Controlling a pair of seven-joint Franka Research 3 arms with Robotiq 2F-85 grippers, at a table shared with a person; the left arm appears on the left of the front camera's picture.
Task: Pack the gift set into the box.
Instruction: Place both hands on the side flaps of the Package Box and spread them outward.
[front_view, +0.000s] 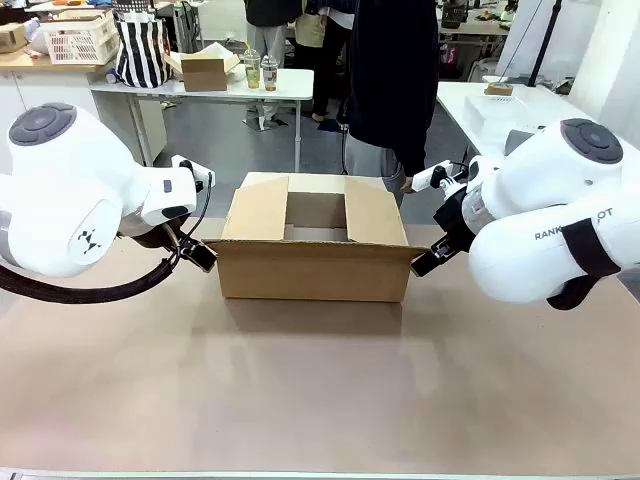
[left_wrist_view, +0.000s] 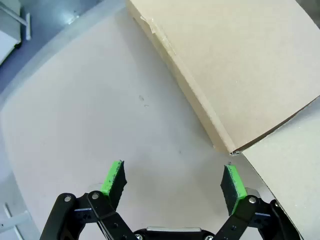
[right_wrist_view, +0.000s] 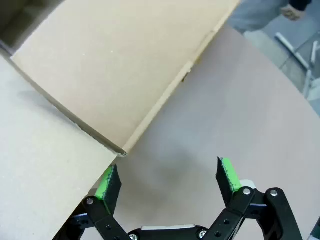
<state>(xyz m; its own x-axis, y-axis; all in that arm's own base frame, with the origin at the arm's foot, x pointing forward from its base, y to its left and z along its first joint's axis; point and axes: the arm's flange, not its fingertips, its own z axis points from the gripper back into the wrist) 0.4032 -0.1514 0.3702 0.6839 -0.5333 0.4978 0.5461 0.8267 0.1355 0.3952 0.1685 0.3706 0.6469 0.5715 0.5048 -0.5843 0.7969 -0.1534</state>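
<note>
Box (front_view: 314, 265) sits mid-table, left gripper (left_wrist_view: 172, 182) and right gripper (right_wrist_view: 167, 180) spread apart empty beside its ends.

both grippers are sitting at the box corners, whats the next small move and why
Probably hold both arms still and wait. The box has its side flaps partly folded inward with a gap in the middle, and no gift set shows on the table. The left gripper and right gripper are open and empty at the near corners, so they could next spread the flaps.
</note>
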